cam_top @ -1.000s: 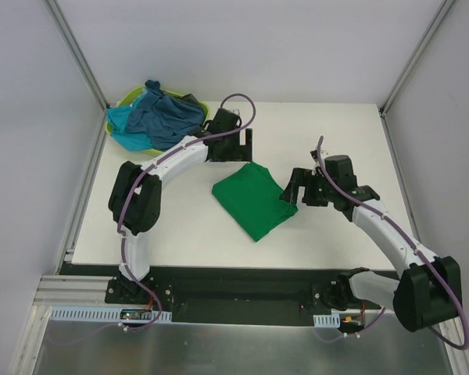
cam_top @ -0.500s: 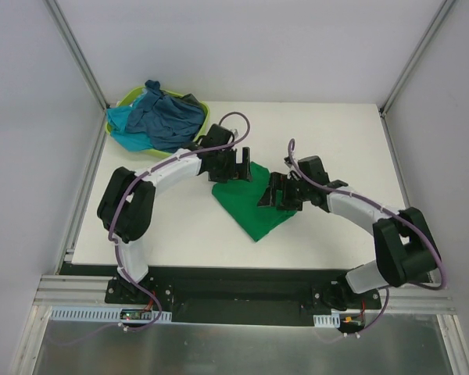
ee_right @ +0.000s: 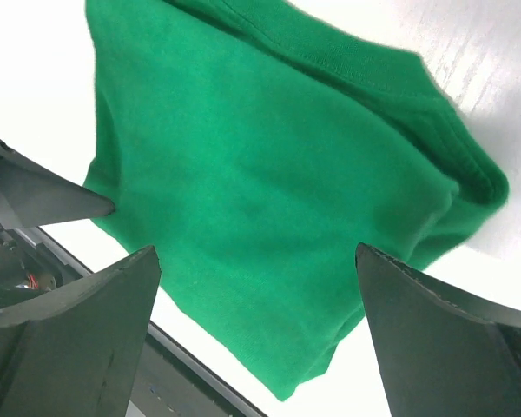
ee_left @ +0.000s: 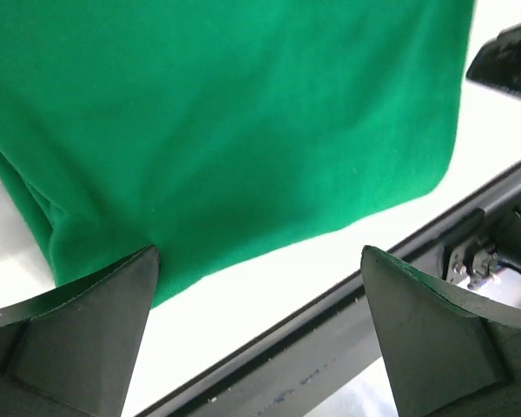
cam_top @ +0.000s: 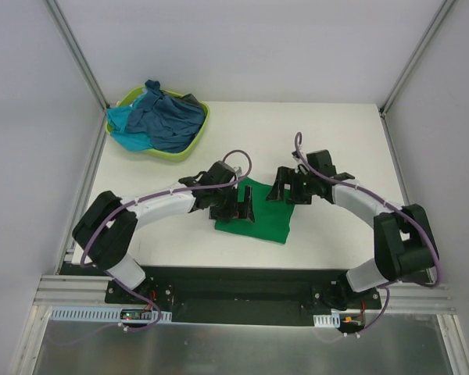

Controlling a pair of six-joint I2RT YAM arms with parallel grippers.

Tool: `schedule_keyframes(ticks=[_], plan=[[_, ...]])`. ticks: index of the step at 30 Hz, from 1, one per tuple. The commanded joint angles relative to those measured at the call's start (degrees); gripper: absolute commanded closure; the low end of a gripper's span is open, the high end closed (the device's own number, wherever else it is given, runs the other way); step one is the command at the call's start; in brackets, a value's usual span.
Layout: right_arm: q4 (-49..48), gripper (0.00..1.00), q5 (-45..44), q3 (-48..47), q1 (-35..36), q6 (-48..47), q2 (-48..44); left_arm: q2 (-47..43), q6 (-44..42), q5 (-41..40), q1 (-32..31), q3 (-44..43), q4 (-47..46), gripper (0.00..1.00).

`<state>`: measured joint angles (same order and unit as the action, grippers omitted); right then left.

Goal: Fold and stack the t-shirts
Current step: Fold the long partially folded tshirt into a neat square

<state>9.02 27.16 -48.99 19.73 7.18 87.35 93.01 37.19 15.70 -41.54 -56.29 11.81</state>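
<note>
Sitting folded on the counter [cam_top: 336, 148], the green t-shirt [cam_top: 267, 223] has the left fingers [ee_left: 78, 339] over its left edge and the right fingers [ee_right: 69, 330] at its far-right corner, both spread wide, gripping nothing; the other t-shirts [cam_top: 166, 117] sit in the basket [cam_top: 180, 152] off to its far left.

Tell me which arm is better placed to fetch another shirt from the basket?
Probably the left: the basket sits far left, on its side, and the left gripper hangs open nearer it than the right gripper.
</note>
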Motion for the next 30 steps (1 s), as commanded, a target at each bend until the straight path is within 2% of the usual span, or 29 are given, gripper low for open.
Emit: schedule_keyframes(ticks=[1, 5, 7, 11, 13, 18, 21, 23, 26, 30], plan=[[3.72, 0.04, -3.85, -0.5, -0.21, -3.49, -9.98, -7.74, 2.19, -4.18, -1.17, 2.41, -0.39, 0.01], [3.82, 0.04, -11.84, 3.11, -0.48, -3.75, -16.41, -11.53, 0.17, -14.7, -0.74, 2.16, 0.92, 0.01], [3.64, 0.04, -13.36, 2.94, -0.65, -3.93, -16.25, -10.49, -1.24, -16.57, 1.45, 0.75, 1.46, 0.01], [3.73, 0.04, -10.82, -0.48, -1.01, -3.84, -10.91, -2.86, -2.38, -13.07, 8.3, -4.69, 1.46, 0.03], [3.64, 0.01, -9.93, -2.41, -1.09, -3.75, -7.56, 1.62, -3.96, -10.18, 10.07, -9.07, 1.46, 0.09], [3.82, 0.1, -10.28, -5.93, -1.35, -4.02, -0.35, 8.49, -5.81, -7.18, 10.95, -14.1, 1.37, 0.23], [3.29, 0.18, -10.2, -6.47, -1.27, -3.93, 1.85, 10.34, -5.9, -6.13, 11.22, -15.33, 1.54, 0.37], [3.29, 0.24, -9.76, -6.9, -1.36, -4.1, 2.99, 11.83, -5.99, -5.34, 11.22, -16.3, 1.46, 0.51], [3.29, 0.26, -10.19, -7.17, -1.36, -4.54, 3.79, 14.12, -6.43, -4.37, 11.22, -17.88, 1.46, 0.6], [3.29, 0.29, -10.81, -7.61, -1.27, -4.81, 4.49, 15.44, -6.43, -3.58, 11.3, -18.41, 1.46, 0.62]])
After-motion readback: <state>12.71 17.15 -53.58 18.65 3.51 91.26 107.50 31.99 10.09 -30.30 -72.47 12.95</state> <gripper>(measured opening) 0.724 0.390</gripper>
